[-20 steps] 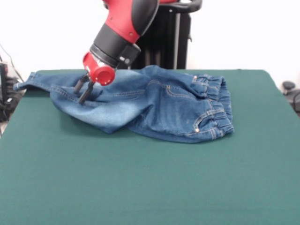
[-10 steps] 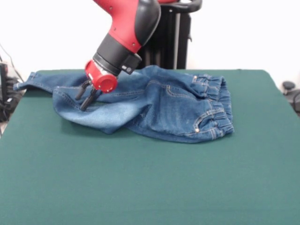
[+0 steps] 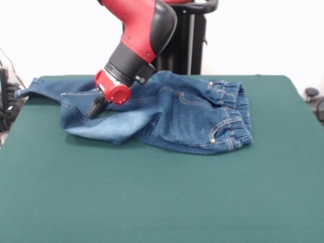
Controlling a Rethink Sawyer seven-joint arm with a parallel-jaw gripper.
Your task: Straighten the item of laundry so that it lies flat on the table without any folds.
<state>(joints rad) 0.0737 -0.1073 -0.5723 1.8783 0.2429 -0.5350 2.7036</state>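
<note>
Claw [image 3: 94, 110] pinched shut on jeans [image 3: 187, 116] leg fabric, left side; jeans rumpled w/ folds on green tabletop [image 3: 162, 197].

I see blue denim on the jeans [image 3: 177, 114], faded paler at nine o'clock, with orange-tan stitching round the pockets at three o'clock. My table [image 3: 162, 197] is dark green. The arm [image 3: 139, 30] is red and black, its gripper [image 3: 94, 109] black.
</note>
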